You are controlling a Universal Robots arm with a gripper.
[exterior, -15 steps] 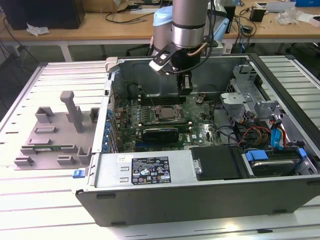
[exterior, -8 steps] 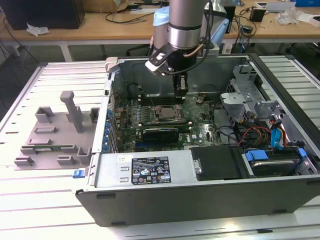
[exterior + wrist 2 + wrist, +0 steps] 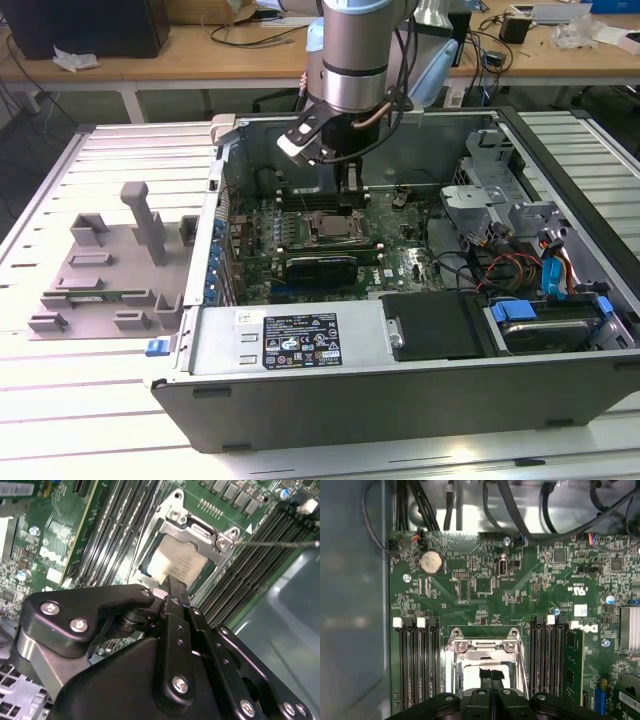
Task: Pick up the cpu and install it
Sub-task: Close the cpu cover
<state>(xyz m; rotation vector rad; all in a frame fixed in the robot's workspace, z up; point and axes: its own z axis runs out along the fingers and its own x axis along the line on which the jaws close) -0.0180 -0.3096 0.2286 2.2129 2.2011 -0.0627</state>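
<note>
Just below my wrist, my hand (image 3: 172, 586) has its two fingers drawn together, with no gap that I can make out and nothing pinched between them. Their tips point down at the cpu (image 3: 175, 560), touching its near edge or just above it; I cannot tell which. The cpu lies flat inside the socket frame (image 3: 221, 541), shiny top up, so I judge it already set in place. Closed fingers make a narrow point that fits within the frame without catching it. On either side run the memory slots (image 3: 415, 670), close enough that I hang upright between them. Beyond spreads the green board (image 3: 485, 585), lying in the open computer case (image 3: 400, 400). The case rests on the slatted bench (image 3: 100, 420), its open side up, which lets me reach in from above.
</note>
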